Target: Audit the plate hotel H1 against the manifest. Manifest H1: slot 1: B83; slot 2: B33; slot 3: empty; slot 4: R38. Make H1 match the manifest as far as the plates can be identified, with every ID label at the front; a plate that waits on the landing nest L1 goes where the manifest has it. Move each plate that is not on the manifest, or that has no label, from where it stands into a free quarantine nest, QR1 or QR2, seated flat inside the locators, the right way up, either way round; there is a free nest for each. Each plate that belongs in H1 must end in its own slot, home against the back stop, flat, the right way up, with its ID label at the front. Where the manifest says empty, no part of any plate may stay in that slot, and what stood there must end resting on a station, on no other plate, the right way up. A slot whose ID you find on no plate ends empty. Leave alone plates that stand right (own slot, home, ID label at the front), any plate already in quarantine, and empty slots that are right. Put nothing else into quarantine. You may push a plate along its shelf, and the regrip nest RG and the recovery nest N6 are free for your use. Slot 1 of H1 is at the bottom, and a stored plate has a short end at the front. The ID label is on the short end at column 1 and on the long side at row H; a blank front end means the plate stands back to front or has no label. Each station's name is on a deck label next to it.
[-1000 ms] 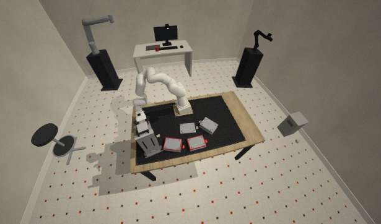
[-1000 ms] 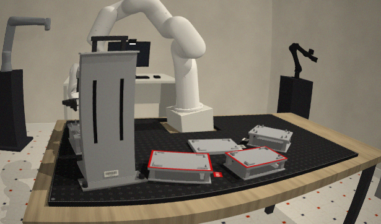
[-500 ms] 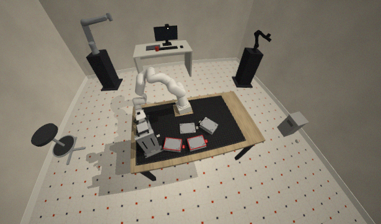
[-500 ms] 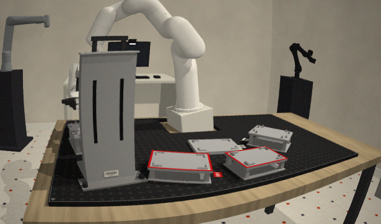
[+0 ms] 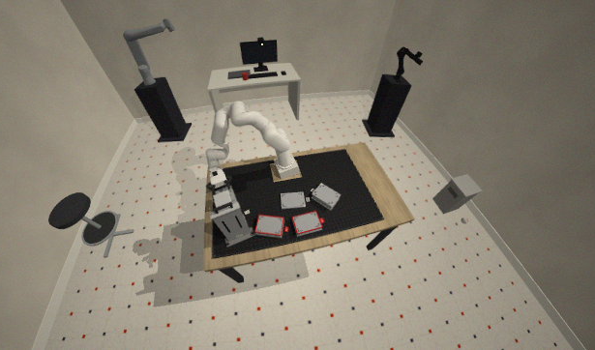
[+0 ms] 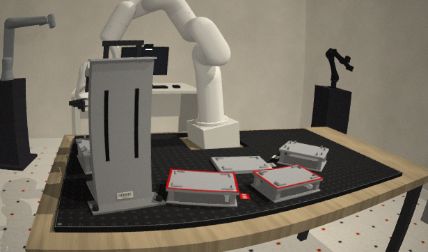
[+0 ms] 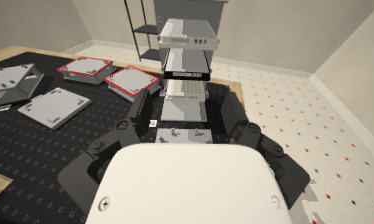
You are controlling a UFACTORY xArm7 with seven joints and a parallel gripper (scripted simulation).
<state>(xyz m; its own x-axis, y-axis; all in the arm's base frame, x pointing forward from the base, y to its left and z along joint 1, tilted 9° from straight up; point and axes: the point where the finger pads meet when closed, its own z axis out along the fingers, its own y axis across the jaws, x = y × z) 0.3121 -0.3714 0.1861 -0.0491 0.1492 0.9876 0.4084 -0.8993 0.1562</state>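
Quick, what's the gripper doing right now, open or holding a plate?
Black gripper: open, fingers spread wide, holding nothing; it faces the grey plate hotel.

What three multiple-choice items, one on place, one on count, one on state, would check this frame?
1. Where does the plate hotel stand on the black deck in the exterior view?
A. at its left end
B. at its right end
C. behind the arm's base

2. How many nests on the deck have a red border?
A. one
B. two
C. four

3. How does the pincer stand?
A. shut on a plate
B. shut on nothing
C. open, holding nothing

Answers:
1. A, the tall grey tower is at the deck's left end.
2. B, two red-edged nests sit side by side near the front.
3. C, the dark fingers stand wide apart with nothing between them.
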